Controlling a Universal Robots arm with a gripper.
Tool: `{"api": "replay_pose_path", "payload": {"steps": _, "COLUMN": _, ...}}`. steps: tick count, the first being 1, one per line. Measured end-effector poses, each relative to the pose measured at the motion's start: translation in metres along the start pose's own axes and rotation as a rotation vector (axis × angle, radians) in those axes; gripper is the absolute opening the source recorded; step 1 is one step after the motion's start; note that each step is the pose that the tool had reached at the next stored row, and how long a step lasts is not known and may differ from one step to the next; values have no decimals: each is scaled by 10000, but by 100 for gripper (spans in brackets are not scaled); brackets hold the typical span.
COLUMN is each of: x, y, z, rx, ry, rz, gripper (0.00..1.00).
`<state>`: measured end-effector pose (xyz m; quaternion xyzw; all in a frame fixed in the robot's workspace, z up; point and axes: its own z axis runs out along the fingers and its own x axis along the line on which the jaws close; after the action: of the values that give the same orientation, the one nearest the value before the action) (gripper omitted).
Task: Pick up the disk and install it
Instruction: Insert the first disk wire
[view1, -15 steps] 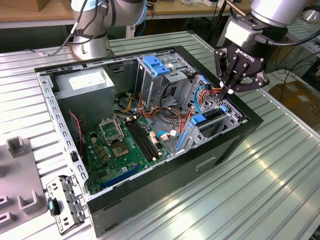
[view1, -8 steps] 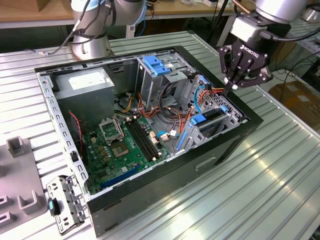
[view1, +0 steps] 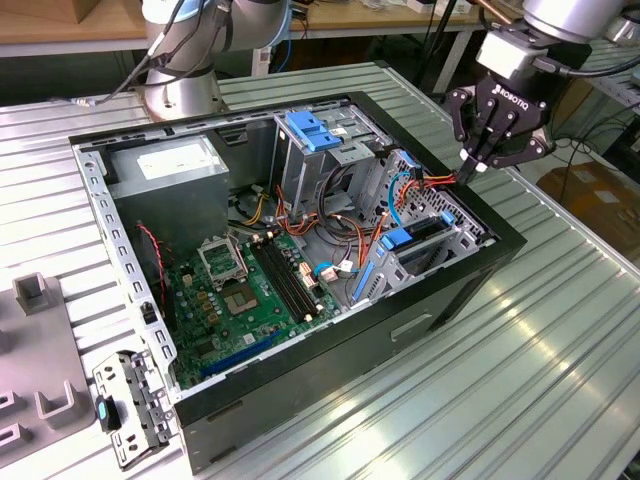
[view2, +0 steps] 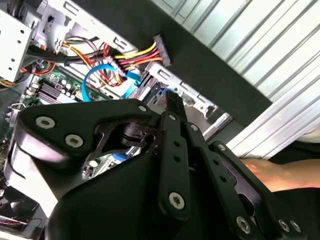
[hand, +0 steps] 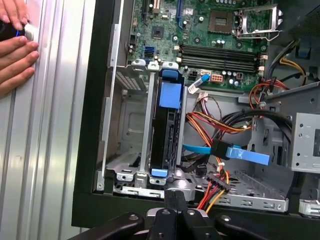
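A: Where is the disk found?
B: One disk is seated on edge in the drive bay of the single open computer case, blue carrier uppermost.
A: How is the claw set?
B: One gripper is clenched empty, fingertips pressed together, and is held just above the case wall beside that bay, apart from the disk.
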<state>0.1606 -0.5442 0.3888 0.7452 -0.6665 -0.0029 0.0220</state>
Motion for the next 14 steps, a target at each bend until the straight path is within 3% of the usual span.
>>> {"api": "replay_pose_path", "payload": {"steps": 3, "x": 0, "y": -3, "z": 7, "rx": 14, "ry": 21, "rz": -544, "gripper": 11}}
{"api": "replay_pose_path", "payload": {"steps": 7, "x": 0, "y": -4, "z": 26, "rx": 52, "ry": 78, "rz": -2075, "gripper": 11}}
{"api": "replay_pose_path", "payload": {"steps": 11, "x": 0, "y": -6, "z": 26, "rx": 63, "ry": 89, "rz": -2373, "gripper": 11}}
{"api": "replay_pose_path", "payload": {"steps": 14, "x": 0, "y": -7, "z": 26, "rx": 147, "ry": 103, "rz": -2595, "gripper": 11}}
